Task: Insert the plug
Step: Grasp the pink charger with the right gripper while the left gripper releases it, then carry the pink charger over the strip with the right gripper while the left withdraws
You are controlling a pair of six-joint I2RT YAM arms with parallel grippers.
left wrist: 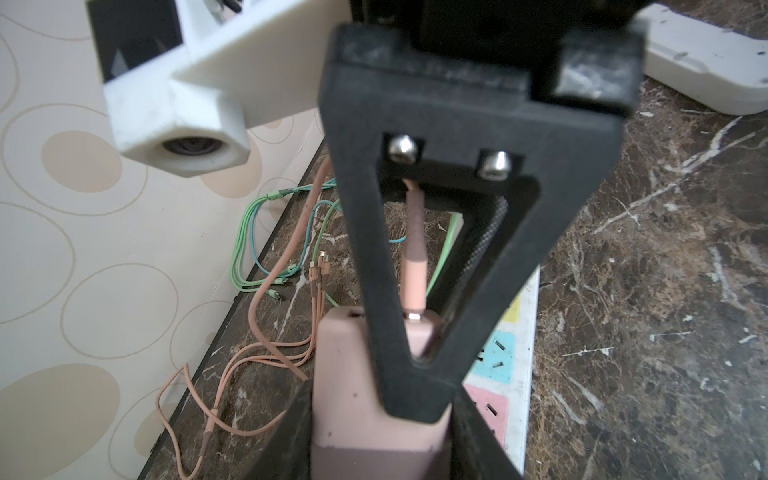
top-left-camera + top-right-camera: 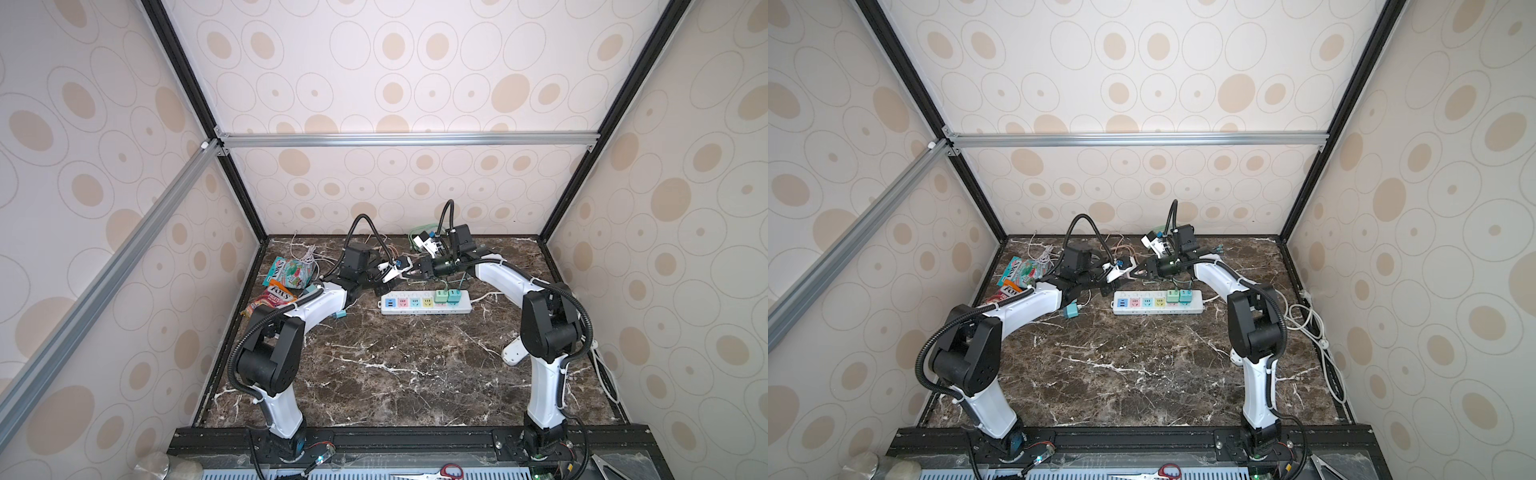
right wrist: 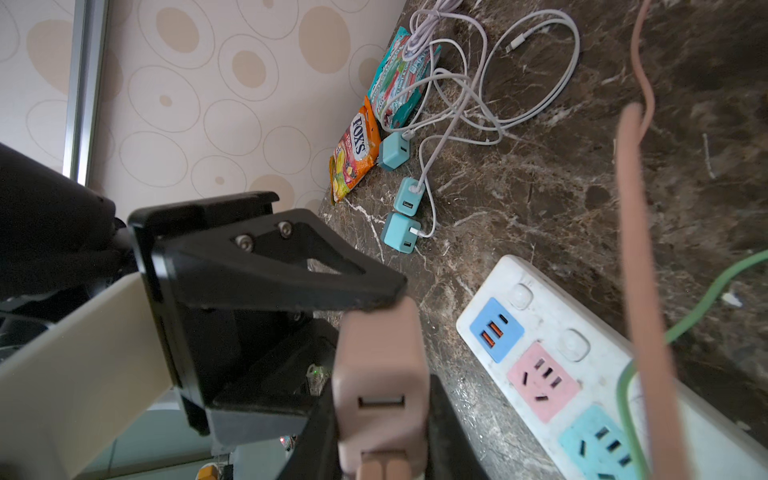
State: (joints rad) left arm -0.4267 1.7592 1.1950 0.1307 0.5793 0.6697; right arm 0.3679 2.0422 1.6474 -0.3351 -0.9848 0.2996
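The pink plug (image 1: 349,399) (image 3: 380,365), a blocky adapter with a pink cable (image 1: 413,270) in its end, hangs in the air above the back of the white power strip (image 2: 465,307) (image 2: 1196,308). My left gripper (image 1: 382,449) (image 2: 397,272) is shut on it from one side. From the opposite side my right gripper (image 3: 382,432) (image 2: 417,268) is shut on the same plug. Their fingers cross at right angles. Pink and teal sockets (image 3: 540,382) on the strip show bare. Two green plugs (image 2: 446,296) sit in its right end.
Candy bags (image 2: 286,274) lie at the back left with white cables (image 3: 478,83) and teal adapters (image 3: 401,232); another teal adapter (image 2: 338,314) lies by the left arm. Green and pink cables (image 1: 257,249) trail along the back wall. A white object (image 2: 515,353) lies beside the right arm.
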